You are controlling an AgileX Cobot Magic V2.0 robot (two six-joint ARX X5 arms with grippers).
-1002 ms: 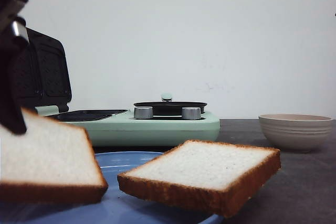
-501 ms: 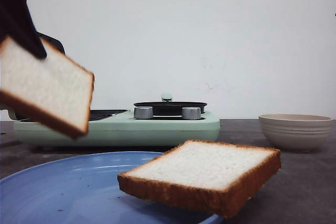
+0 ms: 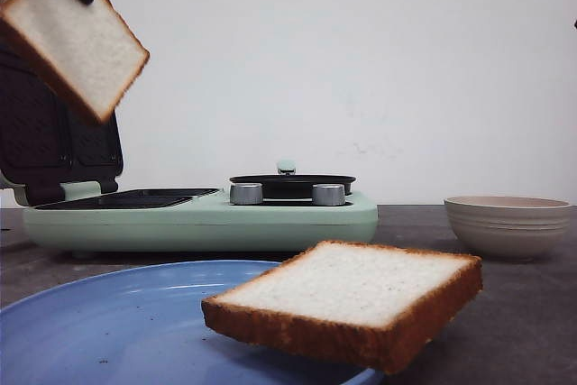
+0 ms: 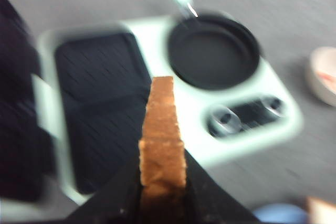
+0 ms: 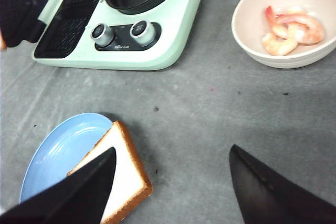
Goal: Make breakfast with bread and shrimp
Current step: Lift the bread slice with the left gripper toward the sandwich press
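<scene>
Your left gripper point(image 4: 161, 192) is clamped on one slice of bread point(image 3: 74, 42), held high above the open breakfast maker point(image 3: 203, 215).

That raised slice hangs tilted, one corner pointing down, in the air in front of the appliance's upright dark lid point(image 3: 56, 137); in the left wrist view you see it edge-on, its brown crust pinched between the two dark fingers point(image 4: 202, 182), with the ribbed grill plate point(image 4: 102, 103) and the round black pan point(image 4: 212, 51) beneath. The second slice point(image 3: 347, 299) lies on the blue plate point(image 3: 117, 322), one corner hanging past the rim over the grey table point(image 5: 210, 103). Your right gripper point(image 5: 173, 182) hovers over the table with its jaws spread wide and nothing between them (the plated slice sits just beside one finger). A cream bowl point(image 5: 273, 59) holding shrimp point(image 5: 289, 27) stands to the right of the appliance.
</scene>
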